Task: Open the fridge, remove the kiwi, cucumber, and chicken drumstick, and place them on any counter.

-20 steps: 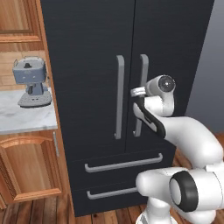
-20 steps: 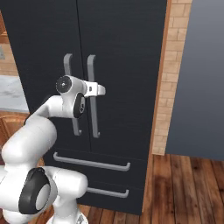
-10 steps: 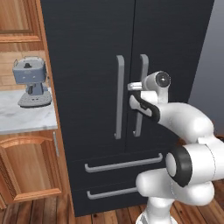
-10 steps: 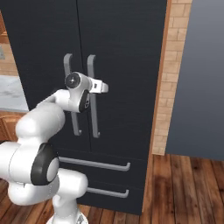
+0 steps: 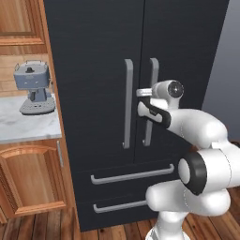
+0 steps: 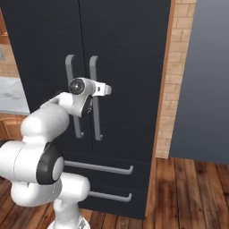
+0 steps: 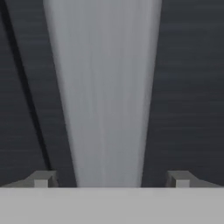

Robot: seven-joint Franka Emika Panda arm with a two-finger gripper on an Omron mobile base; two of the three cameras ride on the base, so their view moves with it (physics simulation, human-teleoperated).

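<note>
Here the gripper [image 7: 109, 181] stood open, its two fingertips [image 7: 43, 178] spread to either side of a grey bar handle [image 7: 105, 100] and holding nothing yet. In the hand view the bar ran straight up between the tips, roughly centred, with dark door surface on both sides and the door seam off to the left. From the base cameras the gripper [image 5: 140, 93] was level with the upper half of the right door's handle [image 5: 152, 75], pressed close to the fridge [image 5: 93, 47], whose doors were shut. The kiwi, cucumber and drumstick were presumably inside, unseen. A good grasp would likely mean closing squarely on the bar while it sat centred, then pulling along an arc about the right door's outer hinge, not straight back, so the fingers do not slip. The counter [image 5: 18, 129] with a coffee machine [image 5: 33, 86] lay to the left.
</note>
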